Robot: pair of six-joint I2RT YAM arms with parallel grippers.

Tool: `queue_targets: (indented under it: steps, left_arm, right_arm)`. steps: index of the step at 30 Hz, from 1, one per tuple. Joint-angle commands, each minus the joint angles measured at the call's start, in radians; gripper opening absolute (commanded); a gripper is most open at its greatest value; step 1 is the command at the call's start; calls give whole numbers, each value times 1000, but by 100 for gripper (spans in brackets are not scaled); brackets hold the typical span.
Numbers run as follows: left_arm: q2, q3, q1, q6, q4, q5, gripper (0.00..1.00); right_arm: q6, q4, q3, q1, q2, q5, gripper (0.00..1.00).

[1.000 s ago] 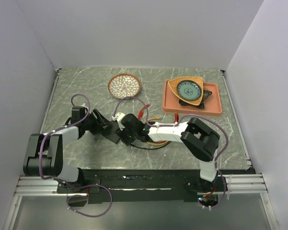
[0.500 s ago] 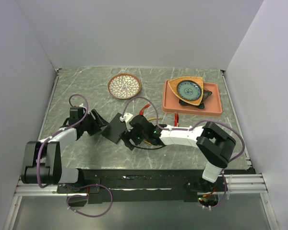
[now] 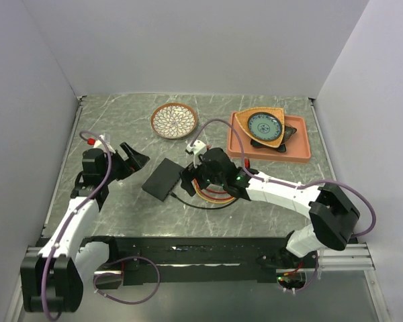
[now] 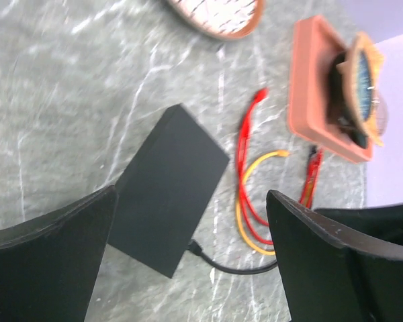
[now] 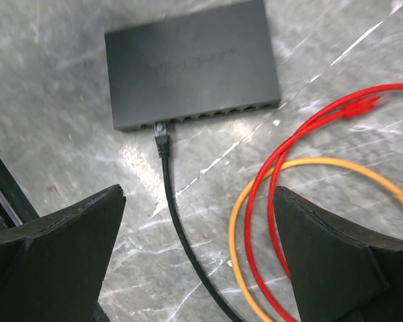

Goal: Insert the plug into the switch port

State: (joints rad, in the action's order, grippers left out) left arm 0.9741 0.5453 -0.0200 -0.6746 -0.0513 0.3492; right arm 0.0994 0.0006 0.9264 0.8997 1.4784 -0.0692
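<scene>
Small black plug [image 5: 161, 132] seated, you're clear.
It's in an end port of the flat matte-black switch box [image 5: 191, 64], black cable [image 5: 178, 221] trailing off; box lies btwn your L gripper [image 4: 191, 198] and R gripper [image 5: 198, 194], both gaping wide, empty.

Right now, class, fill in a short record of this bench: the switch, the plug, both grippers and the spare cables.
switch: flat on the table, socket edge facing the right gripper
plug: end of the black cable, at an end socket, appears seated
left gripper: open, empty, beside the switch
right gripper: open, empty, the black cable lying on the table below its fingers
spare cables: red cable and orange cable, looped beside the switch, unplugged
</scene>
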Motion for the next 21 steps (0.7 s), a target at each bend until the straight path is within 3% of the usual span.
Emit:
queue_targets:
  steps: [1,8,21]
  left_arm:
    - [-92,39,5,4,-21,-6,100]
    - [-135,56,5,9,-33,4,99]
    - [-135,64,5,6,-48,27,99]
  right_arm:
    - [22,29,-6,-7,-52,0,99]
    - [48,35,-12,-10,-55,23,98]
    - [169,-62,80,-54,59,236,94]
